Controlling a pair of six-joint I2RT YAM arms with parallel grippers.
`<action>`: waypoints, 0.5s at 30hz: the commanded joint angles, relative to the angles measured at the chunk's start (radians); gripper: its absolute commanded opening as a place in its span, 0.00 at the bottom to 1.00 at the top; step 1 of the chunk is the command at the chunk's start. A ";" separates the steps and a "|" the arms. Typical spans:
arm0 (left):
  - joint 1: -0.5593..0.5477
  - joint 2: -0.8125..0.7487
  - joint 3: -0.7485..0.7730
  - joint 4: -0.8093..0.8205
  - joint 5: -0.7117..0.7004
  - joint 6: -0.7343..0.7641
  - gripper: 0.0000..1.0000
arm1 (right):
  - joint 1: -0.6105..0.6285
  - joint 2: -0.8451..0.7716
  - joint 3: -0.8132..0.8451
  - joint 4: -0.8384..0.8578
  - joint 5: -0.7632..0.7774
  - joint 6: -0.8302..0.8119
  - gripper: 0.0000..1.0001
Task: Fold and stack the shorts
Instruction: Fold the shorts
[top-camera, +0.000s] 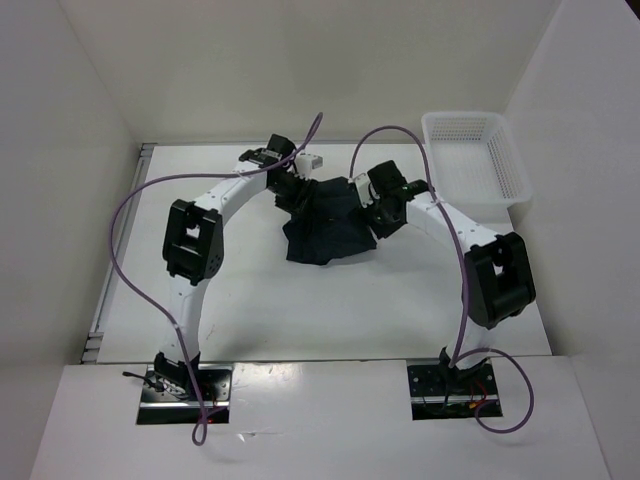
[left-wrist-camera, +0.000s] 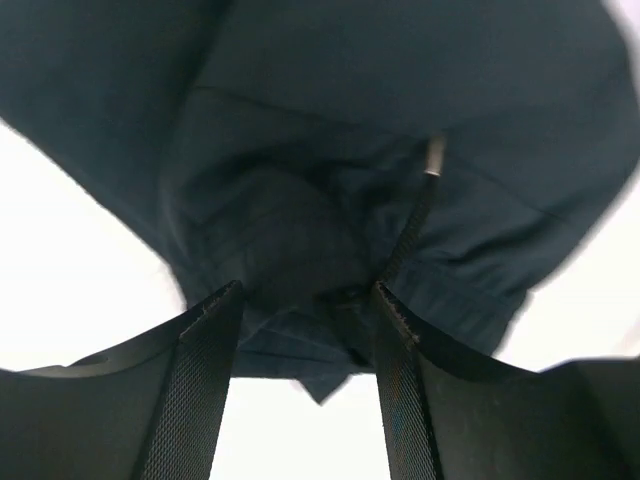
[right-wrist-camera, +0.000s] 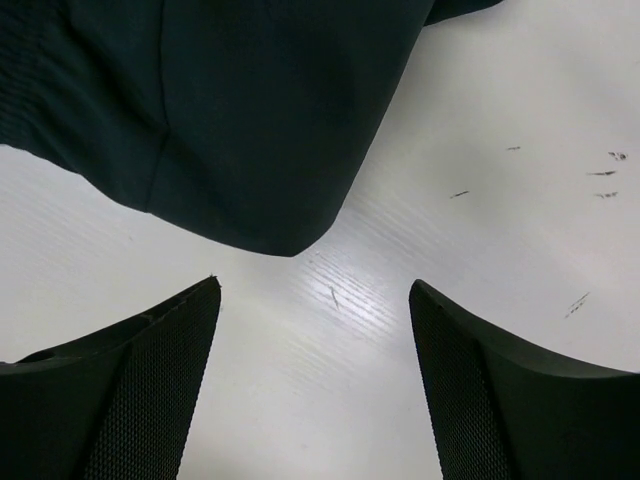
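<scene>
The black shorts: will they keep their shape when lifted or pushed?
Probably floppy: the shorts lie bunched and creased, so lifted parts would sag. Pushed, they would likely wrinkle on the table rather than slide whole.

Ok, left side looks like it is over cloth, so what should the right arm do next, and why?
Probably ease the right gripper forward and close on the hem of the shorts. Its jaws stand open over the table with nothing between them, the hem corner just beyond, while the left gripper is open above the shorts, holding nothing yet.
</scene>
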 joint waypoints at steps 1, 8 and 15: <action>0.010 0.025 0.055 -0.015 0.002 0.004 0.61 | -0.018 -0.045 -0.044 0.100 -0.052 -0.098 0.81; -0.021 0.102 0.065 0.005 -0.145 0.004 0.58 | -0.018 -0.090 -0.232 0.218 -0.065 -0.150 0.82; -0.021 0.122 0.093 0.014 -0.164 0.004 0.29 | -0.018 -0.022 -0.242 0.381 -0.088 -0.006 0.82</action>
